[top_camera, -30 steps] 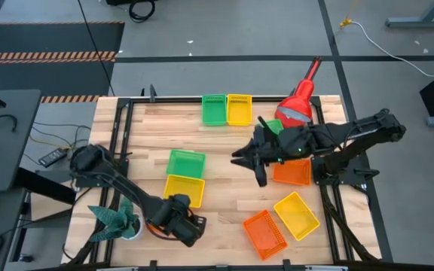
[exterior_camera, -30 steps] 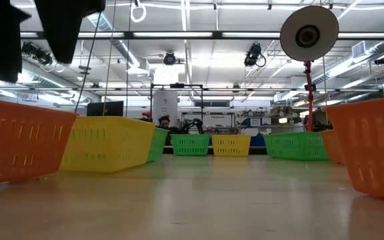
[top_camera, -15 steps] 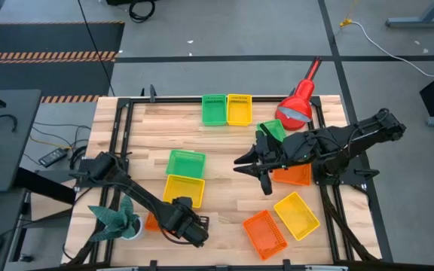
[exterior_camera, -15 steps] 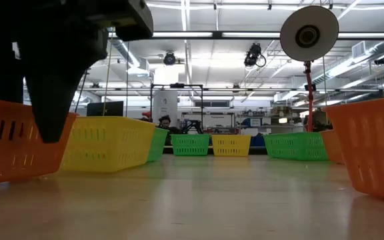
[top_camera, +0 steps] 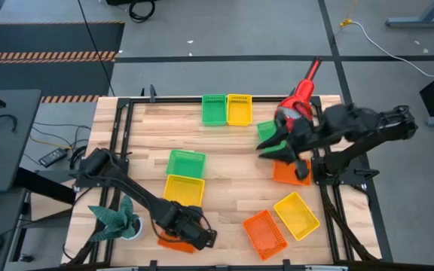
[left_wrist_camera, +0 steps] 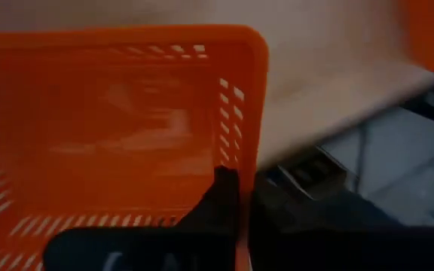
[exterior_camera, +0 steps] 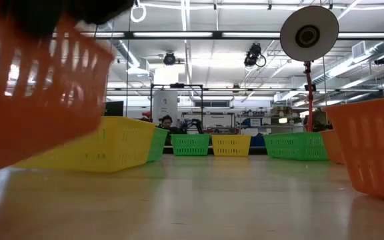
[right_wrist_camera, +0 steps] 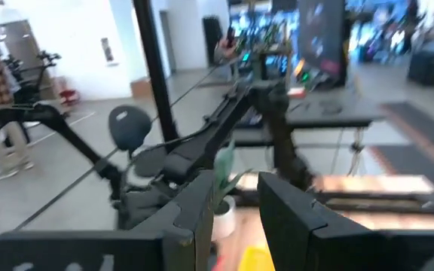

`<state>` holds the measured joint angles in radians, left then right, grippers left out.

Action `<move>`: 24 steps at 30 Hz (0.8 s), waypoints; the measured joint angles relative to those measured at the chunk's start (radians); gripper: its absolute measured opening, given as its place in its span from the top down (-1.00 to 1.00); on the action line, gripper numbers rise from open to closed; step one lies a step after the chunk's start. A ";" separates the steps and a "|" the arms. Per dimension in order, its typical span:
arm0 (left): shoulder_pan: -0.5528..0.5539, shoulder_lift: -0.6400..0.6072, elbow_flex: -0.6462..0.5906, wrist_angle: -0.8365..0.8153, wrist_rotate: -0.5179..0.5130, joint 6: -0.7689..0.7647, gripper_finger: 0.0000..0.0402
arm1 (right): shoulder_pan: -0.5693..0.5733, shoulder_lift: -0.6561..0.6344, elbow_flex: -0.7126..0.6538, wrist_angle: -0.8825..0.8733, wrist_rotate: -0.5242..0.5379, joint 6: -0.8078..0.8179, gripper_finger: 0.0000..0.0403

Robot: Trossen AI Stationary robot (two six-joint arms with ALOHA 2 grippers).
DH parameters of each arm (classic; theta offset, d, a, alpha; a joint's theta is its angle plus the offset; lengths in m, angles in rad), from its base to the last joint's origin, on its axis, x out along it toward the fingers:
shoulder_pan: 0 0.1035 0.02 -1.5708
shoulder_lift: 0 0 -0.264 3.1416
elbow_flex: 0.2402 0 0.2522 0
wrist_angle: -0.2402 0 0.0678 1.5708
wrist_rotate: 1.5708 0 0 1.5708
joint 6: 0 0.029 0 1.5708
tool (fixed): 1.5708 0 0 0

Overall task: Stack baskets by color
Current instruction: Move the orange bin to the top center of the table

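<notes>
My left gripper (top_camera: 194,233) is at the near left, shut on an orange basket (top_camera: 173,242), which fills the left of the low view (exterior_camera: 39,100). My right gripper (top_camera: 277,147) hangs raised and open over the right side, holding nothing (right_wrist_camera: 236,203). Beneath that arm sit an orange basket (top_camera: 288,173) and a partly hidden green one (top_camera: 268,129). Green (top_camera: 214,109) and yellow (top_camera: 239,109) baskets stand at the far edge. Green (top_camera: 184,162) and yellow (top_camera: 183,190) stand mid-left. Yellow (top_camera: 296,214) and orange (top_camera: 264,233) stand near right. My left gripper (left_wrist_camera: 241,177) pinches one side wall (left_wrist_camera: 249,135) of the orange basket at its rim, one finger inside the basket and one outside. The fingers slant down from above. The basket sits tilted (exterior_camera: 79,80); whether any part of it rests on the table I cannot tell.
A red cone-shaded lamp (top_camera: 296,105) stands at the far right, close to my right arm. A teal plant in a white pot (top_camera: 115,220) sits at the near left beside my left arm. Bare wood lies in the table's middle (top_camera: 232,173).
My left gripper has shut on the orange basket's wall and gone toward the near edge. The basket has tipped up and come nearer the low camera. My right gripper has risen and drawn back toward the table's right edge, staying open.
</notes>
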<state>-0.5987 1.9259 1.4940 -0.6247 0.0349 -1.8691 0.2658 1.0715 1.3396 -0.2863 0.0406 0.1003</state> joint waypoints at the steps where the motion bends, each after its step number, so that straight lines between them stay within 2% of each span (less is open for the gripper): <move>1: 0.000 -0.015 0.010 -0.003 -0.010 0.018 0.96 | -0.011 -0.016 0.000 0.000 0.000 -0.016 0.46; 3: -0.001 -0.044 0.041 -0.007 -0.041 0.089 0.96 | -0.033 -0.043 0.000 -0.001 0.000 -0.042 0.46; 7: 0.015 -0.080 0.146 -0.015 -0.116 0.331 0.96 | -0.078 -0.082 0.000 -0.012 0.000 -0.089 0.46; 10: 0.043 -0.080 0.246 -0.060 -0.126 0.508 0.96 | -0.111 -0.104 0.000 -0.026 0.000 -0.121 0.46; 17: 0.147 -0.080 0.431 -0.029 -0.157 0.849 0.96 | -0.173 -0.152 0.000 -0.092 -0.001 -0.162 0.46; 24: 0.283 -0.080 0.571 -0.121 -0.274 1.191 0.92 | -0.216 -0.220 0.000 -0.196 -0.008 -0.175 0.46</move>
<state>-0.3160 1.8458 2.0653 -0.7453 -0.2389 -0.6785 0.0499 0.8516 1.3399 -0.4821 0.0322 -0.0750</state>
